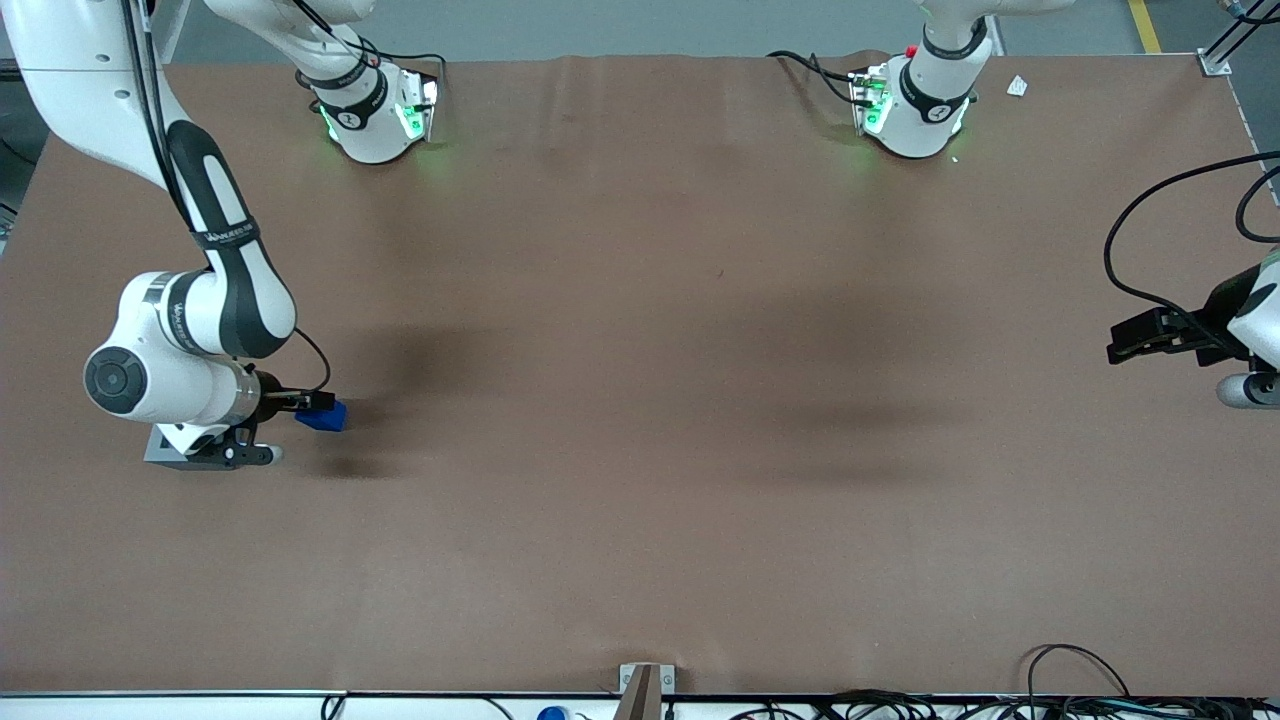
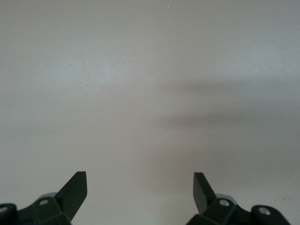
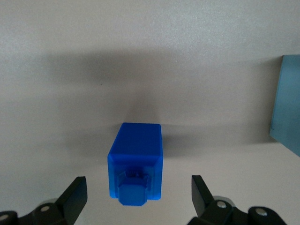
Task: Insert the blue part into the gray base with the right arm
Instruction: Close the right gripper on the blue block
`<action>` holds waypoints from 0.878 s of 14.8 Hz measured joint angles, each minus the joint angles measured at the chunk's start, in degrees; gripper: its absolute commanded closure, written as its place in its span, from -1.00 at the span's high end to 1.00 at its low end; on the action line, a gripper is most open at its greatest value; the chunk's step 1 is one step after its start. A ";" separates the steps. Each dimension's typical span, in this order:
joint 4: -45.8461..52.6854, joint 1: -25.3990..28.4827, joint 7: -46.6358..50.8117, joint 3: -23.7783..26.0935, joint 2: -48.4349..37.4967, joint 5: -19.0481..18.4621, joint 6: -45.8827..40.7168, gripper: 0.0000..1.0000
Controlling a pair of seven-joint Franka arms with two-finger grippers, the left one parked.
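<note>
The blue part [image 1: 322, 417] lies on the brown table with its stepped stub turned toward my gripper [image 1: 298, 428]. In the right wrist view the blue part [image 3: 136, 157] sits between the two black fingers, with a clear gap on each side. My gripper [image 3: 138, 183] is open and low over the table, touching nothing. The gray base [image 1: 163, 446] stands beside it under my wrist, mostly hidden by the arm. Only one pale face of the gray base [image 3: 287, 101] shows at the edge of the right wrist view.
The right arm's white links [image 1: 195, 330] hang over the working arm's end of the brown table [image 1: 640, 400]. Two arm bases [image 1: 375, 115] [image 1: 915, 110] stand along the table edge farthest from the front camera. A small bracket [image 1: 643, 685] sits at the near edge.
</note>
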 measured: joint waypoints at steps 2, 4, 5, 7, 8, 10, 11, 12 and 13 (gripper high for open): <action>0.00 -0.03 0.00 -0.01 0.02 0.00 0.23 0.90; 0.00 -0.03 0.00 -0.01 0.05 0.00 0.31 0.89; 0.00 -0.03 0.00 -0.02 0.11 0.00 0.37 0.87; -0.01 -0.07 0.00 -0.03 0.42 0.00 1.14 0.83; -0.02 -0.08 0.00 -0.03 0.68 0.00 1.54 0.80; -0.04 -0.08 0.00 -0.03 1.40 0.00 2.01 0.79; -0.04 -0.09 0.00 -0.04 1.66 0.00 2.26 0.79; -0.04 -0.11 0.00 -0.04 1.79 0.00 2.42 0.79; -0.04 -0.13 0.00 -0.05 1.82 0.00 2.44 0.76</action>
